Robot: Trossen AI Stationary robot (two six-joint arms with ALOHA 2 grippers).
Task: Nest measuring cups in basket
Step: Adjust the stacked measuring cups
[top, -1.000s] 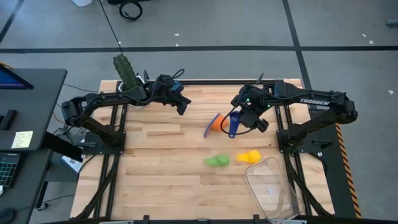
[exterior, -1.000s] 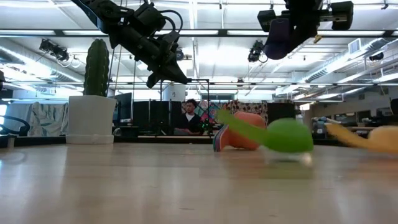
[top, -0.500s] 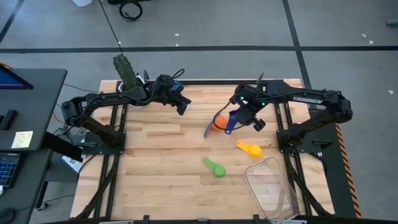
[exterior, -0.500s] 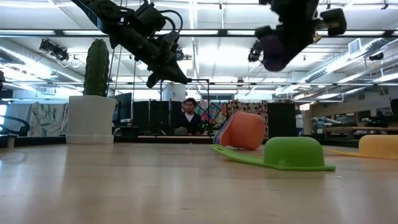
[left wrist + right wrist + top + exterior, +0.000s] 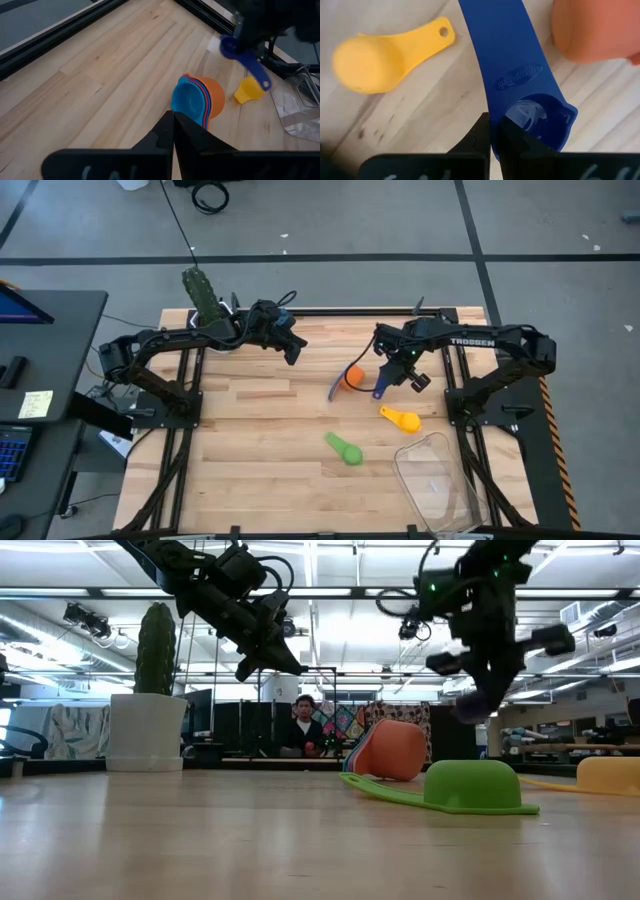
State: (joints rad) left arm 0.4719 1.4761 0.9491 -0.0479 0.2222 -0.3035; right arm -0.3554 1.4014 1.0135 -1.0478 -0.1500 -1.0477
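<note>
High view: the orange cup (image 5: 352, 376) is taken as the landmark; it lies on its side near the middle of the wooden table (image 5: 250, 440), with red, light blue and blue cups seen stacked inside it in the left wrist view. The right gripper (image 5: 392, 367) is held in the air just beside that stack, on the side of the right arm, and its fingers are closed on the dark blue cup (image 5: 384, 379), which is gripped by the bowel end so that its flat handle (image 5: 502, 50) points away from the wrist. The yellow cup (image 5: 400, 419) is seen upside down on the table near the orange cup, toward the front edge, and the green cup (image 5: 344, 449) lies farther the same way, also overturned. The basket (image 5: 440, 480) is found beyond the yellow cup, at the front right corner, well apart from the stack. The left gripper (image 5: 296, 352) is held above the table on the opposite side of the orange cup, its fingers closed on nothing. A cactus pot (image 5: 146, 730) stands at the back left.
</note>
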